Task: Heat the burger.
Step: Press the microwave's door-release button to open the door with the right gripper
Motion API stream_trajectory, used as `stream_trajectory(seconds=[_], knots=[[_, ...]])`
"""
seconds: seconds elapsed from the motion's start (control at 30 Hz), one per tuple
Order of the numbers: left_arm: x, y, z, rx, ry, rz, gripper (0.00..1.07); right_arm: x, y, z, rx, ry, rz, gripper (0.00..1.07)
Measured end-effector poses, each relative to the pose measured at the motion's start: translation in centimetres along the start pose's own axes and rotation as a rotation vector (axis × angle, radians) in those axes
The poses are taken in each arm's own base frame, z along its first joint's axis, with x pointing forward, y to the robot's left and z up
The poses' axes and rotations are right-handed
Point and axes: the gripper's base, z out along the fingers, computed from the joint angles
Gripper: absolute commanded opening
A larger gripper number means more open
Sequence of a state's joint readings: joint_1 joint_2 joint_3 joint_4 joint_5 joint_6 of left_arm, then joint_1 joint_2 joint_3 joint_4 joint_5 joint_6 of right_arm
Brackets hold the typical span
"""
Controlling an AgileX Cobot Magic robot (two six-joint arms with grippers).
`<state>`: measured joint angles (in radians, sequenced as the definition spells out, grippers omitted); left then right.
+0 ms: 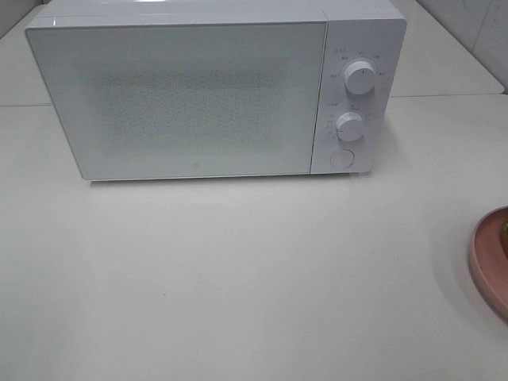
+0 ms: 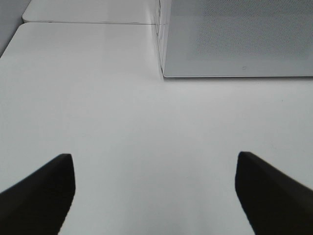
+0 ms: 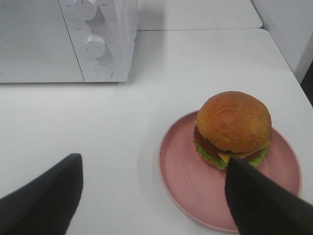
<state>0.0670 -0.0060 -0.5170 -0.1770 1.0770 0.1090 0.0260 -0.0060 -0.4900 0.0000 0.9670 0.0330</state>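
Observation:
The burger [image 3: 234, 128] has a glossy brown bun, lettuce, cheese and tomato, and it sits on a round pink plate [image 3: 186, 181]. My right gripper [image 3: 154, 159] hovers open just short of the plate, one dark finger [image 3: 259, 200] overlapping its near rim, with nothing held. The white microwave [image 1: 198, 95] stands at the back of the table with its door shut. My left gripper [image 2: 154, 156] is open over bare table, in front of the microwave's left corner [image 2: 234, 39]. In the high view neither gripper shows, and only the plate's edge [image 1: 486, 262] appears at the far right.
Two round knobs [image 1: 359, 77] [image 1: 349, 125] and a round button [image 1: 341, 158] line the microwave's right panel. A white table [image 1: 238, 278] spreads in front of it. A seam joins a second table [image 2: 88, 22] behind.

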Motion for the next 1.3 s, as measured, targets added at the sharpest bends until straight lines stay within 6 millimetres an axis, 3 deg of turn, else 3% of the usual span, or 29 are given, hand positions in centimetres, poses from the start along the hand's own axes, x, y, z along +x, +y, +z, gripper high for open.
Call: stream_trajectory(seconds=[0.63, 0.8, 1.3], knots=[[0.0, 0.0, 0.0, 0.0, 0.0, 0.0, 0.82, 0.0, -0.1, 0.0, 0.008, -0.002, -0.006, 0.76], [0.0, 0.0, 0.0, 0.0, 0.0, 0.0, 0.82, -0.8, -0.2, -0.2, 0.025, -0.028, -0.018, 0.76], [0.0, 0.0, 0.0, 0.0, 0.0, 0.0, 0.82, -4.0, -0.3, 4.5, 0.047, 0.033, -0.053, 0.76]])
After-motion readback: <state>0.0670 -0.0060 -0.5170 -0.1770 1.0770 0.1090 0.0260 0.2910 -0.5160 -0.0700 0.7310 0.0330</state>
